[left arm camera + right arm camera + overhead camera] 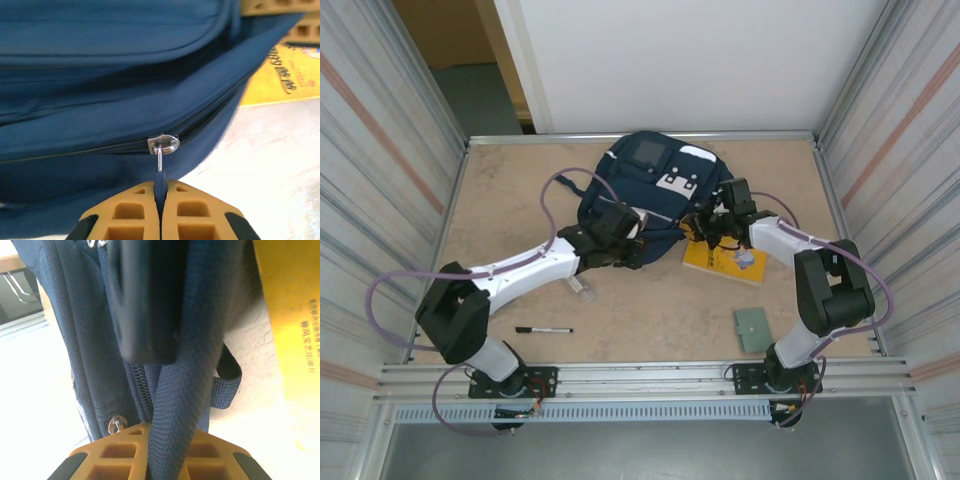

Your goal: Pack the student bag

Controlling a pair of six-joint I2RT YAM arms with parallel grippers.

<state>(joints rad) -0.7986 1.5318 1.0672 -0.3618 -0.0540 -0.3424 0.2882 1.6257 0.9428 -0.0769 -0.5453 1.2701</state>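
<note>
Striped, curtain-like walls on the left and right and a smooth white panel on the far side closed in a tan table [650, 310], with the two arm bases bolted along its near edge. At the middle of the far edge lay the student bag [650, 185], a navy backpack lying flat with its small square front panel turned up. The left gripper [160, 187] was clenched on the zipper pull [160, 164], a thin tab hanging from the silver slider [163, 142] on the bag's near side; its orange fingers [127, 212] met with the tab pinched between them. The right gripper [167, 435] grasped a navy webbing strap [185, 390] at the bag's near right side, the strap running up out of its fingers. A yellow book [725, 262] lay flat just beside the bag, toward the right edge. A black marker [544, 329] lay near the near left corner, and a grey-green pad [754, 329] near the near right corner, both well apart from the bag.
</note>
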